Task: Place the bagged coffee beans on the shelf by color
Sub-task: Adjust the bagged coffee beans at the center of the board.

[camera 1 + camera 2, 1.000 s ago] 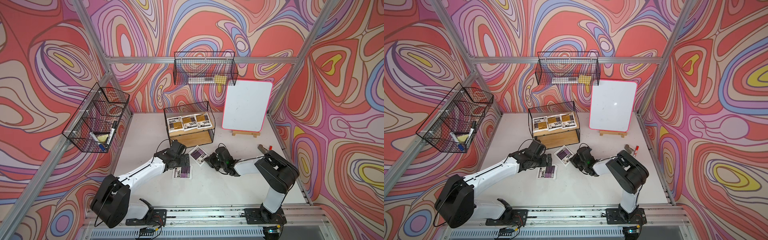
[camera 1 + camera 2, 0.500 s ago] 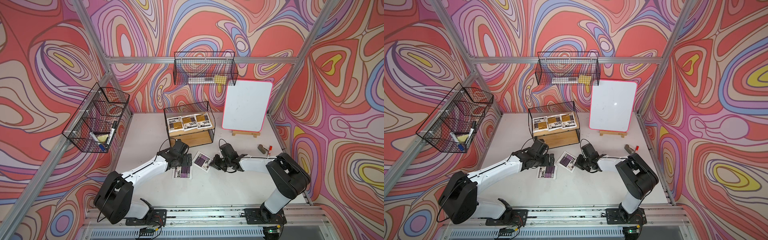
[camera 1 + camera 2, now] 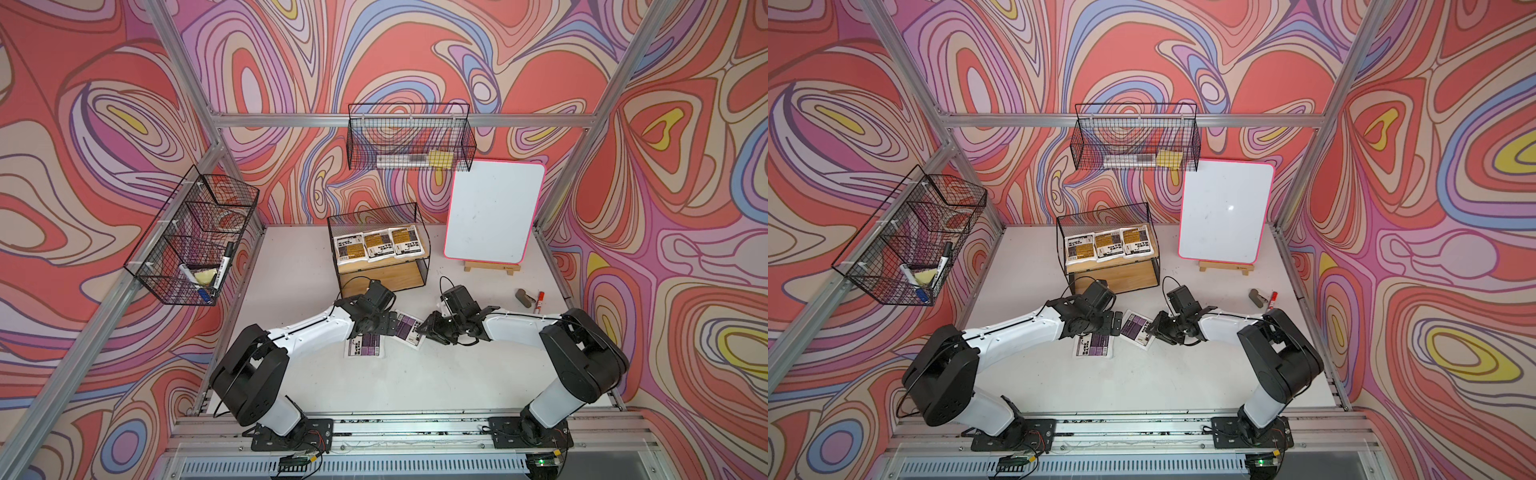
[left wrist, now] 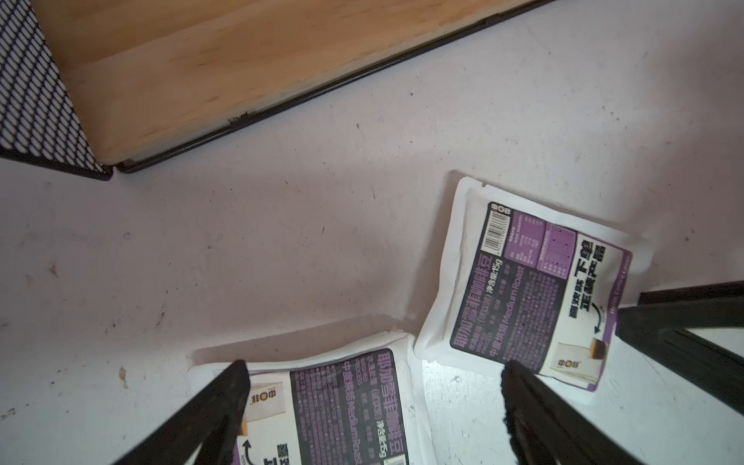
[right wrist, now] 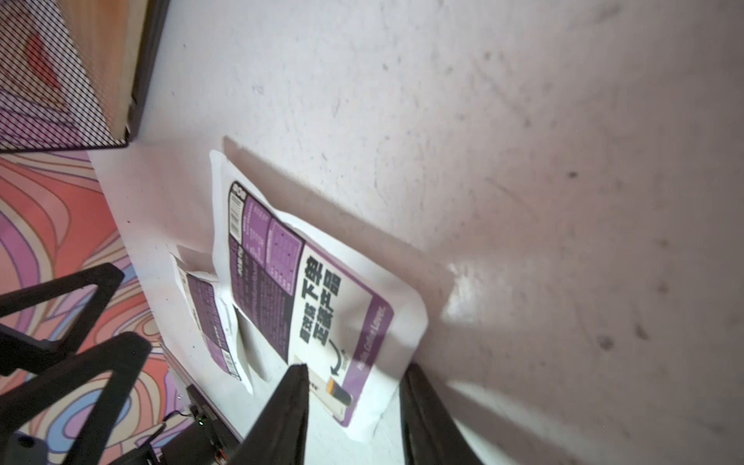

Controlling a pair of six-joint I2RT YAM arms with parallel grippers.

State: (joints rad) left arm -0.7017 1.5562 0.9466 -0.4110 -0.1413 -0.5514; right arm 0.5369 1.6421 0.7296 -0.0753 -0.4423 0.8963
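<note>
Step in hand: shelving purple stock. Left pincer (image 4: 374, 366) hangs open above the first purple pouch (image 3: 365, 347) on the counter (image 3: 291, 270). The second purple pouch (image 3: 409, 330) lies just beside it, one corner between the parted fingers of the right pincer (image 5: 354, 368). Next move, as judged: close on a pouch and lift it to the lower board of the shelf (image 3: 386, 278), since orange pouches (image 3: 376, 247) fill the top. The two arms crowd each other; the whiteboard (image 3: 492, 216) stands clear

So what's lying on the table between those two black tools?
A purple-labelled coffee pouch lies between the left tool and the right tool, seen in both top views.

The left gripper (image 4: 374, 366) holds its fingers apart over the near purple pouch (image 4: 342, 410). The far purple pouch (image 4: 523, 290) lies just beside it on the white table (image 4: 282, 225), near the shelf (image 4: 181, 72).
</note>
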